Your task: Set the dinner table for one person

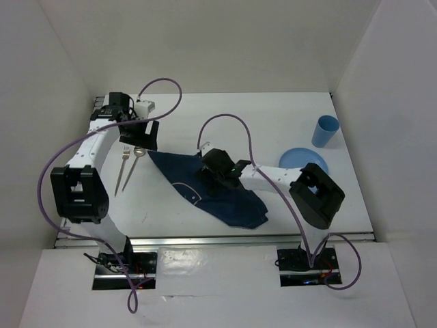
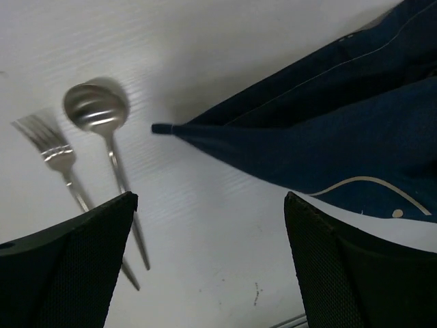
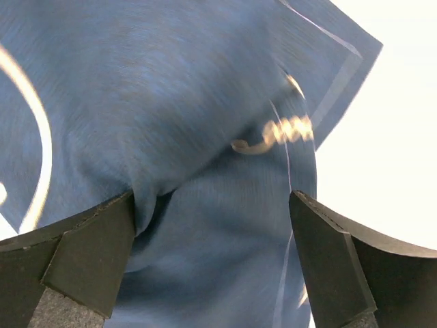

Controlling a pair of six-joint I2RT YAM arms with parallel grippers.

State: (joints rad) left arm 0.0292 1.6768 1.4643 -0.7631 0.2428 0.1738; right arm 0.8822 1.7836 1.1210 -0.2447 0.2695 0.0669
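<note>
dinner table (image 1: 273, 113): fills view, judged half-laid | navy placemat (image 1: 235, 201): centre, rumpled, askew | right gripper (image 3: 212, 205): spread above it, likely to straighten it | left gripper (image 2: 210, 205): spread, empty, by mat's 10 o'clock corner | fork (image 1: 123, 169), spoon (image 1: 134, 164): 9 o'clock | plate (image 1: 300, 158), cup (image 1: 325, 131): 2 o'clock

The white table (image 1: 273, 116) carries a fork (image 1: 121, 173) and a spoon (image 1: 132, 169) side by side at left, a crumpled navy cloth (image 1: 240, 208) in the middle, and a blue plate (image 1: 300, 158) and cup (image 1: 325, 131) at right.
</note>
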